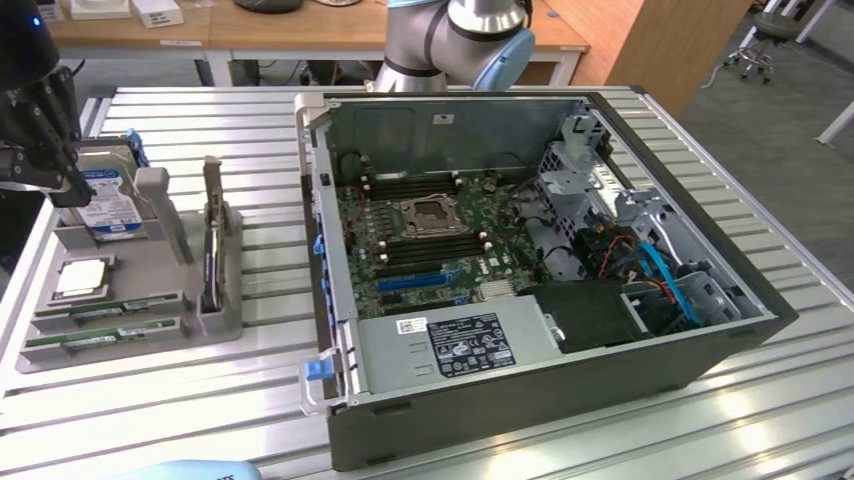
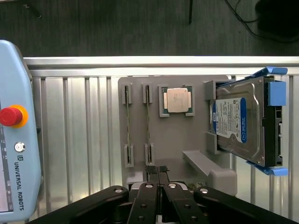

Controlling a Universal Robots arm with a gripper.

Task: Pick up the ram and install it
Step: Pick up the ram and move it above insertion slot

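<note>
Two ram sticks [image 2: 128,126] [image 2: 148,125], thin green boards, stand on edge side by side in slots of the grey tray [image 2: 173,140]. In the exterior view they lie at the tray's near end [image 1: 107,312] [image 1: 96,339]. My gripper [image 2: 158,171] hovers above the tray with its black fingers shut and nothing between them, its tips close to one end of the second stick. In the exterior view, the gripper [image 1: 56,180] hangs high over the tray's far left corner.
The tray also holds a square silver processor [image 2: 177,100] and a hard drive [image 2: 243,123] with a blue-white label. An open computer case [image 1: 534,250] with its motherboard [image 1: 427,225] lies to the exterior view's right. A teach pendant [image 2: 14,140] rests beside the tray.
</note>
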